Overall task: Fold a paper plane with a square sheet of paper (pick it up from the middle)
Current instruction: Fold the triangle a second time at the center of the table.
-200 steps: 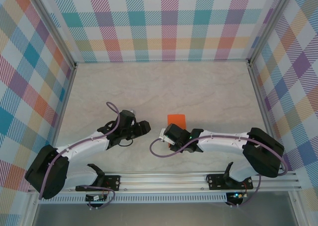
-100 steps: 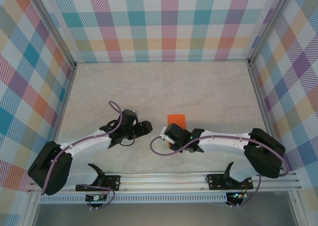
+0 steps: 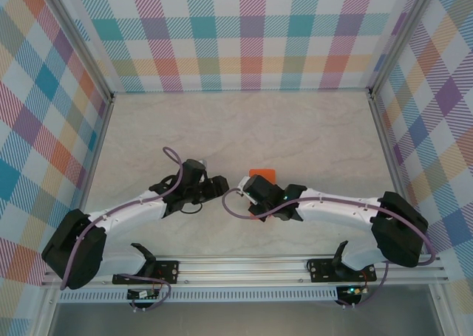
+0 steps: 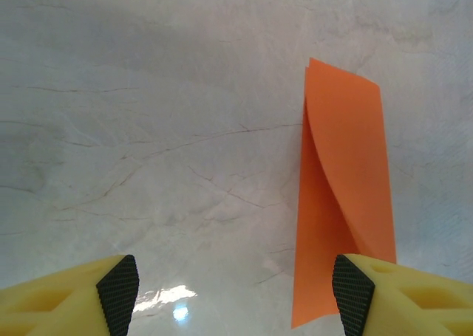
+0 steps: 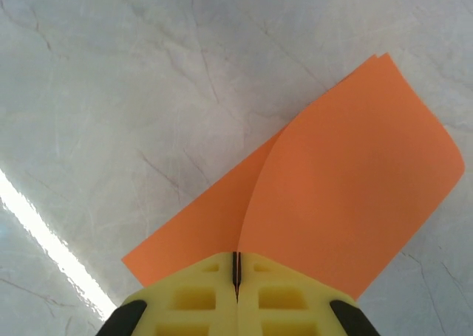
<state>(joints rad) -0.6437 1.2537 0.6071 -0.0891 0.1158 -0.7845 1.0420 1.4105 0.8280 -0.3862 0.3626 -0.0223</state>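
Note:
The square sheet of paper (image 5: 347,196) is bright orange, folded over on itself into two loose layers that bow apart. My right gripper (image 5: 236,266) is shut on its near edge, where the two layers meet. From above, a small strip of the orange paper (image 3: 262,173) shows just past the right gripper (image 3: 249,184). My left gripper (image 3: 219,184) stands open just left of it. In the left wrist view the paper (image 4: 344,188) lies at the right, its near end touching or just in front of the right fingertip (image 4: 353,292). Nothing sits between the left gripper's (image 4: 235,288) fingers.
The pale marble tabletop (image 3: 295,129) stretches behind the grippers. Checked walls (image 3: 244,33) close in the back and both sides. A metal rail (image 3: 244,266) carrying the arm bases runs along the near edge.
The right gripper has closed on the paper and moved slightly up, covering more of it. The left gripper has edged right toward the paper, still open.

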